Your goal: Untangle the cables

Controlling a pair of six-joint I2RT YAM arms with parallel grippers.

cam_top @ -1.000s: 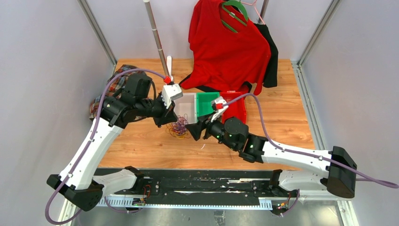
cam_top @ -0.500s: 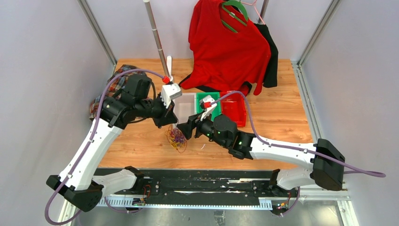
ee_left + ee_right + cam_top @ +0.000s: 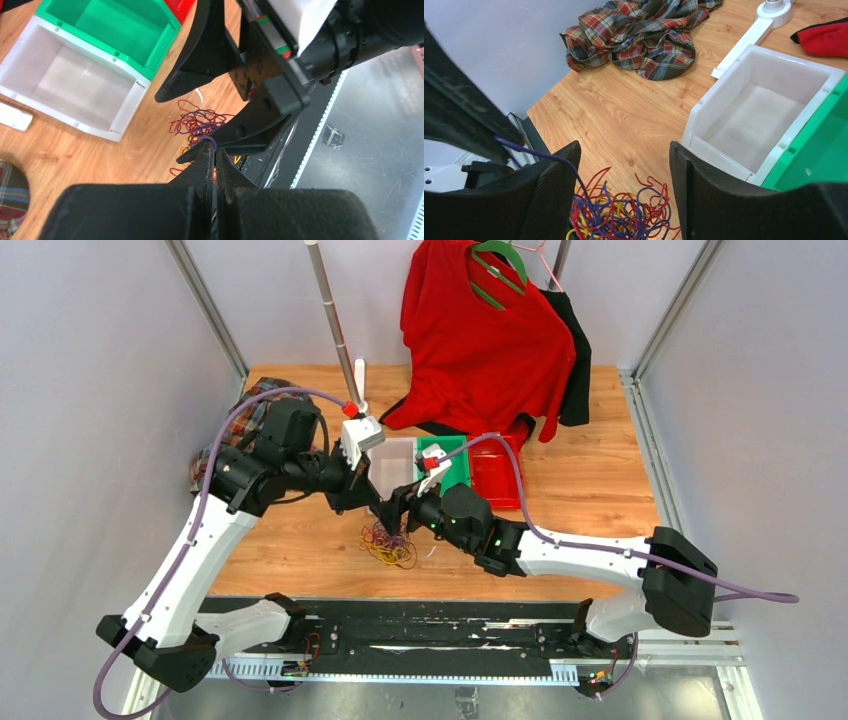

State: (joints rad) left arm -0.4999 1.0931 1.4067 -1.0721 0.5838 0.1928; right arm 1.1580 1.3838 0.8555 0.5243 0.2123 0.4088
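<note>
The cables (image 3: 619, 212) form a tangled clump of red, purple and yellow wires on the wooden table (image 3: 300, 550), near its front edge. My left gripper (image 3: 215, 146) is shut on one purple cable (image 3: 531, 152), which runs in a slack curve from its tips down into the clump. My right gripper (image 3: 624, 147) is open and straddles the top of the clump, one finger on each side, with nothing clamped. In the top view the clump of cables (image 3: 390, 546) lies just below both gripper heads, which meet tip to tip above it.
A white bin (image 3: 393, 466), a green bin (image 3: 442, 462) and a red bin (image 3: 497, 478) stand in a row just behind the grippers. A plaid cloth (image 3: 240, 425) lies at the left edge. A red shirt (image 3: 480, 340) hangs at the back beside a metal pole (image 3: 333, 320).
My right arm has swung left and closed in over the clump. The clump has shifted toward the near edge. The left gripper stays shut on the purple cable.
</note>
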